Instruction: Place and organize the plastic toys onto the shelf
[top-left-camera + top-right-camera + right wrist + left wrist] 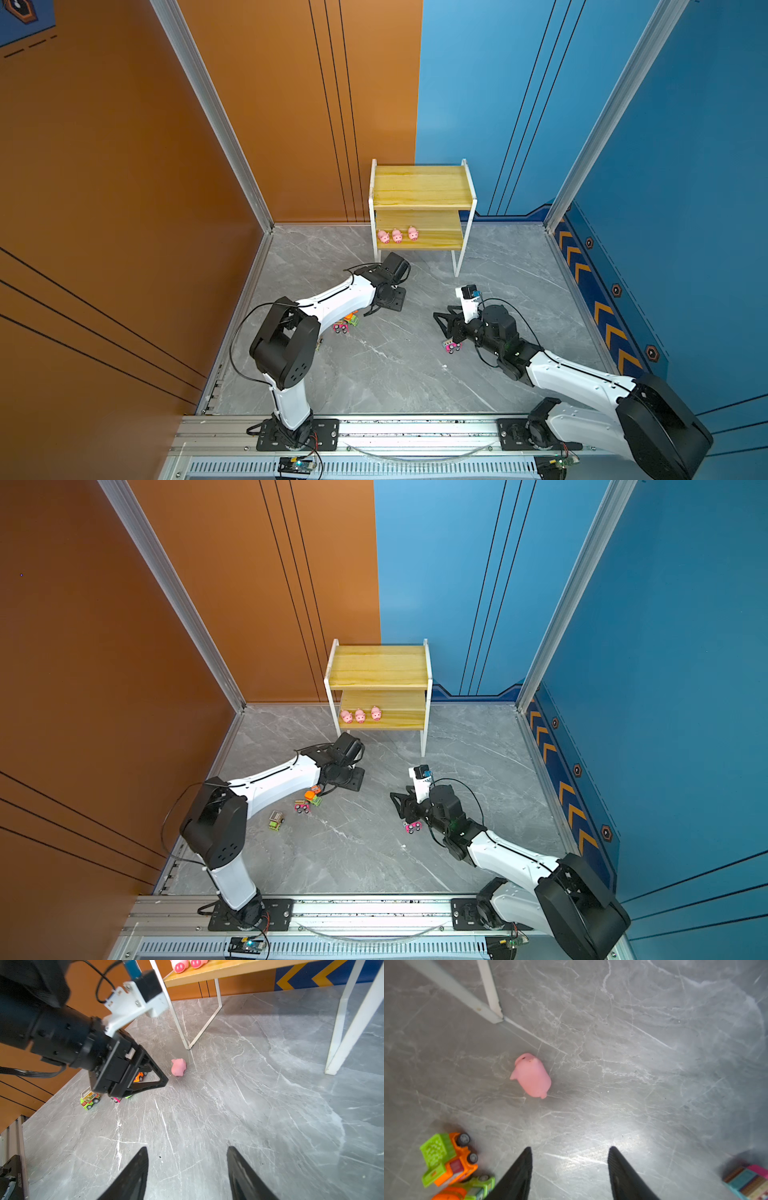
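Step in hand: picking up the last pig, as I judge it; no truck is on the shelf yet.
Left gripper: my left gripper [570, 1147] hangs low over the grey surface [654, 1064], jaws apart, nothing between them.
Right gripper: my right gripper [187, 1148] is likewise spread and empty.
Loose pig: the loose pig [532, 1075] lies on the surface just ahead of my left fingertips, clear of them. It seems tipped over, with a white shelf leg [490, 989] beyond it.
Shelf: the shelf [419, 187] stands past both grippers; its upper board is bare.
Pigs, counted: four. The three pigs [397, 235] stand in a row on the lower board, and one is loose.
Trucks, counted: five, all on the surface. A cluster of four trucks [302, 807] sits beside and behind my left gripper, and a pink truck [412, 827] sits close by my right.
Next move: reach forward, bracket the pig's body, close gently, and carry it to the row's open end. The rounded body may slip or roll.
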You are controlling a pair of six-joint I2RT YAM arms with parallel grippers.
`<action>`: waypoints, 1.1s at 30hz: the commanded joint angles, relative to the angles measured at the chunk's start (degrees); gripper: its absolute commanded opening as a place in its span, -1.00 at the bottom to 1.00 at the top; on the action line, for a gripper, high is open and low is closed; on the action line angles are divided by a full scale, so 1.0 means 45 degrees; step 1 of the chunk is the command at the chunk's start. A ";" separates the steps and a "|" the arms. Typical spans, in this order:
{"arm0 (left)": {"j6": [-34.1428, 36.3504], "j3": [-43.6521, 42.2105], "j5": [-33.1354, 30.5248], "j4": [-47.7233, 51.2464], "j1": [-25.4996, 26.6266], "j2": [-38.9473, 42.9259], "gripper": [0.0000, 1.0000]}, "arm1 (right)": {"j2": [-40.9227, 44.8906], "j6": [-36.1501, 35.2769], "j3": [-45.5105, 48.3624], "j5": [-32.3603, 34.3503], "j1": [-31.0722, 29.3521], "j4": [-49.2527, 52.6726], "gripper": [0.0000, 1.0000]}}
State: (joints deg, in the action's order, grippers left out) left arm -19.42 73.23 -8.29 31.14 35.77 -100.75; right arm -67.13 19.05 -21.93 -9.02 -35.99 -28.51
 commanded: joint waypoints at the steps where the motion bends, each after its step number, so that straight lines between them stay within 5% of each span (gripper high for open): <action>1: -0.0781 -0.0522 -0.0987 -0.0561 -0.0161 0.0493 0.35 | -0.0317 -0.0208 0.0104 -0.0052 0.0068 -0.0488 0.22; 7: -0.2891 0.0319 -0.2132 -0.0884 0.0247 -0.0570 0.54 | -0.0538 -0.0227 0.0061 -0.0105 0.0068 -0.0685 0.22; 17: -0.5760 0.1366 -0.4134 -0.0866 0.0473 -0.2529 0.51 | -0.0165 -0.0203 0.0137 -0.0284 0.0051 -0.0734 0.22; 33: -0.5333 0.1567 -0.4140 -0.1509 -0.0149 -0.3380 0.16 | 0.0352 -0.0229 0.0225 -0.0311 0.0065 -0.0600 0.22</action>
State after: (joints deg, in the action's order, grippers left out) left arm -43.55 79.53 -26.94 25.04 36.23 -114.28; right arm -67.07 18.90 -21.65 -9.23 -35.99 -30.68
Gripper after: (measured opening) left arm 0.587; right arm 0.612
